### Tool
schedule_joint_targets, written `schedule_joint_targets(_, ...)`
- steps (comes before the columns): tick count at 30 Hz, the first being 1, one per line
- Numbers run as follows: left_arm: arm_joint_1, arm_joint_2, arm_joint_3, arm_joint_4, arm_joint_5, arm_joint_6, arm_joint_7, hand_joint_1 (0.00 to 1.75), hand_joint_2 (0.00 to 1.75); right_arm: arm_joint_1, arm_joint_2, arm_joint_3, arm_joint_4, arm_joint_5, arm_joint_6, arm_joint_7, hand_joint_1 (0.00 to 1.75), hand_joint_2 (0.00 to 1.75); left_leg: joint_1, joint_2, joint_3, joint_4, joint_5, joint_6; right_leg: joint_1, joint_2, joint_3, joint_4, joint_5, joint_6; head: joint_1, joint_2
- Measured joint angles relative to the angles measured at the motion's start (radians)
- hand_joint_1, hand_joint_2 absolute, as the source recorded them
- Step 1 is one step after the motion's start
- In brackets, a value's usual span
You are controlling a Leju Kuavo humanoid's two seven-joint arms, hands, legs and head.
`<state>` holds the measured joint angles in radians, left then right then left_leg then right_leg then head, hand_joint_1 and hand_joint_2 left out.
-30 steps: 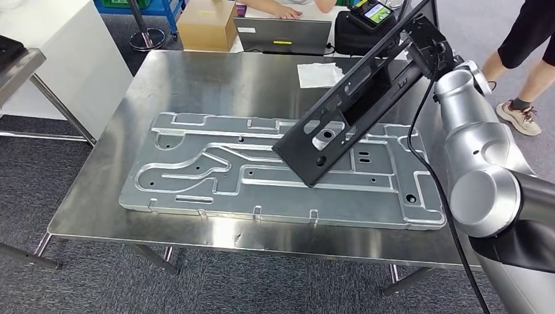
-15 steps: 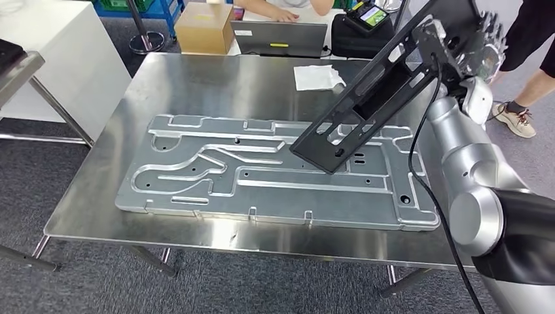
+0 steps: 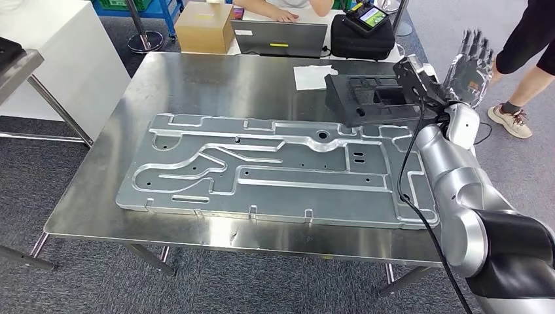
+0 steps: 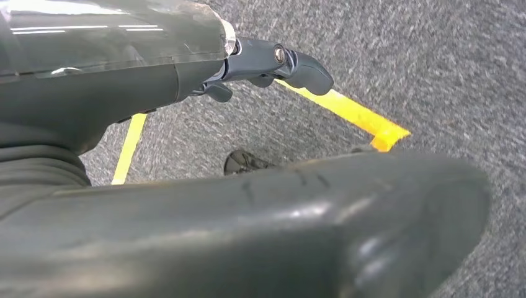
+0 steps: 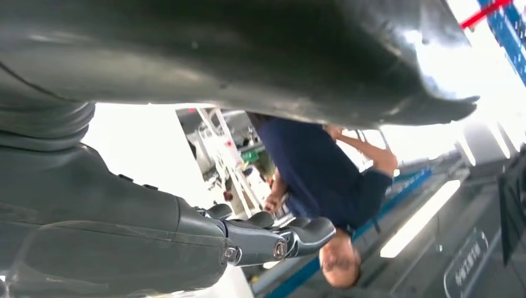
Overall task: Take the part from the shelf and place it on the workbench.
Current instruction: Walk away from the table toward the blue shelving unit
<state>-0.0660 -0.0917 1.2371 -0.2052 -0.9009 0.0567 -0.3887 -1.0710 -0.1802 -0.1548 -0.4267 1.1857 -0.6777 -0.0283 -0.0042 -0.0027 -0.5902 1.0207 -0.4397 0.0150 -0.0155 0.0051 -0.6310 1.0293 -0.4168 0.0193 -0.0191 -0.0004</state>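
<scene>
Steel workbench (image 3: 196,78), grey plate (image 3: 275,170), black part (image 3: 373,98) lying beside spread right robot hand (image 3: 470,65), laptop (image 3: 281,38) behind

head: high, down at workbench (image 3: 196,78) | wrists: close behind hands

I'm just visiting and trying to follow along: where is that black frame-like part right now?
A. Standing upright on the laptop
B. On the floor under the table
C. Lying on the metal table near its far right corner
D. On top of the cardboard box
C: in the head view the black part lies on the metal table at its far right, by the big grey plate, with the right hand spread open beside it.
</scene>
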Motion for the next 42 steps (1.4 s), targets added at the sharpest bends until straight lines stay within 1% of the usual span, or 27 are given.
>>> schedule_joint_targets(2,0.000,-0.001,0.002,0.000,0.001,0.000,0.000,0.00,0.00,-0.001,0.000,0.000,0.017,-0.009,0.018,0.003,0.00,0.00,0.003,0.001,0.004,-0.013,0.011,0.013,-0.002,0.000,-0.008,0.022,-0.019,0.010,0.000,0.000)
schedule_joint_targets(3,-0.001,-0.001,0.004,0.000,0.001,0.000,0.000,0.00,0.00,-0.002,0.000,0.000,0.024,-0.013,0.026,0.006,0.00,0.00,0.005,0.002,0.005,-0.019,0.016,0.019,-0.003,0.000,-0.025,0.060,-0.045,0.014,0.000,0.000)
schedule_joint_targets(5,-0.001,-0.001,0.005,0.000,0.000,0.000,-0.001,0.00,0.00,0.000,-0.001,0.000,0.039,-0.023,0.031,0.012,0.00,0.00,0.004,0.002,0.002,-0.020,0.018,0.025,-0.004,0.000,-0.080,0.185,-0.111,0.019,0.000,0.000)
schedule_joint_targets(6,0.000,-0.001,0.006,0.000,-0.001,0.000,-0.002,0.00,0.00,0.003,-0.001,0.000,0.045,-0.031,0.031,0.014,0.00,0.00,0.004,0.002,0.001,-0.019,0.018,0.025,-0.005,-0.001,-0.106,0.243,-0.133,0.022,0.000,0.000)
schedule_joint_targets(7,0.000,-0.001,0.006,0.000,-0.001,0.000,-0.003,0.00,0.00,0.006,-0.002,0.000,0.051,-0.041,0.031,0.014,0.00,0.00,0.004,0.002,0.000,-0.018,0.018,0.025,-0.006,-0.001,-0.119,0.273,-0.137,0.025,0.000,0.000)
schedule_joint_targets(8,0.001,-0.001,0.006,0.000,-0.002,-0.001,-0.005,0.00,0.00,0.008,-0.002,-0.001,0.055,-0.052,0.032,0.012,0.00,0.00,0.004,0.002,0.000,-0.016,0.018,0.025,-0.007,-0.002,-0.114,0.263,-0.122,0.026,0.000,0.000)
schedule_joint_targets(9,0.001,-0.001,0.006,0.000,-0.004,-0.002,-0.006,0.00,0.00,0.008,-0.004,-0.002,0.057,-0.064,0.033,0.007,0.00,0.00,0.004,0.001,0.000,-0.013,0.016,0.023,-0.008,-0.003,-0.089,0.216,-0.092,0.026,0.000,0.000)
schedule_joint_targets(11,0.001,-0.002,0.006,0.000,-0.006,-0.003,-0.007,0.00,0.00,0.002,-0.009,-0.006,0.059,-0.090,0.042,-0.009,0.00,0.00,0.002,0.000,-0.002,-0.003,0.010,0.016,-0.006,-0.005,-0.020,0.078,-0.034,0.021,0.000,0.000)
schedule_joint_targets(13,0.001,-0.002,0.006,0.000,-0.008,-0.004,-0.007,0.00,0.00,-0.003,-0.014,-0.012,0.059,-0.114,0.057,-0.024,0.00,0.00,-0.001,-0.001,-0.006,0.004,0.006,0.007,-0.001,-0.005,0.013,0.007,-0.017,0.010,0.000,0.000)
schedule_joint_targets(16,0.002,-0.002,0.007,0.000,-0.009,-0.005,-0.006,0.00,0.00,-0.005,-0.022,-0.021,0.059,-0.145,0.071,-0.043,0.00,0.00,-0.002,-0.001,-0.008,0.005,0.003,-0.005,-0.001,-0.004,0.012,0.003,-0.015,-0.004,0.001,0.000)
schedule_joint_targets(18,0.002,-0.003,0.007,0.000,-0.011,-0.006,-0.005,0.00,0.00,-0.008,-0.028,-0.024,0.059,-0.166,0.082,-0.056,0.00,0.00,-0.001,0.000,-0.026,0.047,-0.028,-0.017,-0.007,-0.005,0.013,-0.002,-0.012,-0.017,0.000,0.000)
schedule_joint_targets(21,0.003,-0.004,0.008,0.000,-0.011,-0.006,-0.004,0.00,0.00,-0.008,-0.033,-0.032,0.059,-0.204,0.106,-0.087,0.00,0.00,0.006,0.000,-0.111,0.235,-0.119,-0.028,-0.008,-0.006,0.013,-0.004,-0.012,-0.025,0.000,0.000)
schedule_joint_targets(22,0.003,-0.004,0.008,0.000,-0.010,-0.006,-0.004,0.00,0.00,-0.006,-0.034,-0.037,0.059,-0.219,0.115,-0.099,0.00,0.00,0.008,0.000,-0.134,0.284,-0.133,-0.030,-0.007,-0.005,0.013,-0.003,-0.012,-0.025,0.000,0.000)
schedule_joint_targets(23,0.004,-0.004,0.010,0.000,-0.009,-0.006,-0.004,0.00,0.00,-0.005,-0.035,-0.042,0.059,-0.237,0.125,-0.113,0.00,0.00,0.009,0.000,-0.140,0.295,-0.127,-0.031,-0.007,-0.005,0.013,-0.003,-0.012,-0.025,0.000,0.000)
schedule_joint_targets(24,0.004,-0.004,0.012,0.000,-0.009,-0.006,-0.005,0.00,0.00,-0.004,-0.035,-0.047,0.059,-0.262,0.141,-0.134,0.00,0.00,0.010,0.000,-0.125,0.265,-0.103,-0.030,-0.008,-0.005,0.014,-0.003,-0.012,-0.025,0.000,0.000)
schedule_joint_targets(26,0.004,-0.004,0.018,0.000,-0.005,-0.006,-0.008,0.00,0.00,-0.005,-0.036,-0.064,0.054,-0.338,0.195,-0.199,0.00,0.87,0.012,0.000,-0.053,0.119,-0.035,-0.025,-0.007,-0.004,0.017,-0.002,-0.013,-0.021,0.000,0.000)
schedule_joint_targets(28,0.003,-0.004,0.023,0.000,0.001,-0.006,-0.011,0.00,0.00,-0.005,-0.036,-0.086,0.044,-0.435,0.266,-0.280,0.00,1.75,0.010,-0.001,-0.003,0.016,-0.003,-0.018,-0.005,-0.003,0.016,-0.001,-0.013,-0.011,0.000,0.000)
schedule_joint_targets(31,0.004,-0.004,0.032,0.000,0.015,-0.008,-0.014,0.00,0.00,0.007,-0.034,-0.113,0.017,-0.605,0.392,-0.386,0.00,1.75,0.005,-0.003,0.000,0.001,0.003,-0.002,-0.005,-0.003,0.016,-0.006,-0.007,0.010,0.000,0.000)
schedule_joint_targets(32,0.004,-0.005,0.038,0.000,0.021,-0.013,-0.016,0.00,0.00,0.018,-0.034,-0.117,-0.003,-0.679,0.441,-0.410,0.00,1.75,0.006,-0.003,0.001,-0.005,0.009,0.005,-0.006,-0.003,0.016,-0.003,-0.013,0.016,0.000,0.000)
schedule_joint_targets(33,0.004,-0.006,0.043,0.000,0.027,-0.019,-0.019,0.00,0.00,0.033,-0.034,-0.118,-0.028,-0.764,0.489,-0.421,0.00,1.75,0.007,-0.003,0.001,-0.011,0.017,0.012,-0.008,-0.004,0.009,0.016,-0.030,0.021,0.000,0.000)
schedule_joint_targets(35,0.004,-0.008,0.056,0.000,0.038,-0.028,-0.025,0.00,0.00,0.084,-0.034,-0.106,-0.097,-0.964,0.576,-0.414,0.00,1.75,0.008,-0.003,-0.002,-0.018,0.026,0.022,-0.008,-0.004,-0.030,0.118,-0.100,0.027,0.001,0.000)
schedule_joint_targets(36,0.004,-0.008,0.061,0.000,0.041,-0.030,-0.027,0.00,0.00,0.116,-0.034,-0.092,-0.136,-1.060,0.606,-0.403,0.00,1.31,0.007,-0.004,-0.006,-0.017,0.028,0.025,-0.008,-0.004,-0.057,0.186,-0.136,0.029,0.001,0.000)
schedule_joint_targets(37,0.006,-0.009,0.067,0.000,0.044,-0.030,-0.028,0.00,0.00,0.153,-0.034,-0.071,-0.175,-1.147,0.627,-0.391,0.00,0.87,0.006,-0.004,-0.010,-0.016,0.030,0.026,-0.008,-0.004,-0.078,0.242,-0.159,0.031,0.001,0.000)
schedule_joint_targets(38,0.007,-0.009,0.072,0.000,0.046,-0.030,-0.028,0.00,0.00,0.188,-0.035,-0.049,-0.211,-1.215,0.638,-0.383,0.00,0.44,0.004,-0.005,-0.013,-0.014,0.031,0.026,-0.007,-0.004,-0.085,0.267,-0.164,0.031,0.001,0.000)
schedule_joint_targets(39,0.008,-0.010,0.077,0.000,0.048,-0.030,-0.028,0.00,0.00,0.219,-0.037,-0.022,-0.250,-1.274,0.641,-0.378,0.00,0.00,0.003,-0.005,-0.017,-0.010,0.032,0.026,-0.007,-0.004,-0.075,0.256,-0.152,0.029,0.001,0.000)
schedule_joint_targets(40,0.008,-0.011,0.082,0.000,0.051,-0.029,-0.028,0.00,0.00,0.248,-0.040,0.007,-0.289,-1.320,0.642,-0.375,0.00,0.00,0.001,-0.004,-0.021,-0.006,0.032,0.026,-0.007,-0.004,-0.045,0.206,-0.126,0.026,0.001,0.000)
schedule_joint_targets(42,0.007,-0.015,0.092,0.000,0.057,-0.025,-0.028,0.00,0.00,0.300,-0.052,0.063,-0.372,-1.394,0.647,-0.374,0.00,0.00,-0.003,-0.004,-0.028,0.001,0.034,0.022,-0.003,-0.005,0.031,0.069,-0.076,0.015,0.001,0.000)
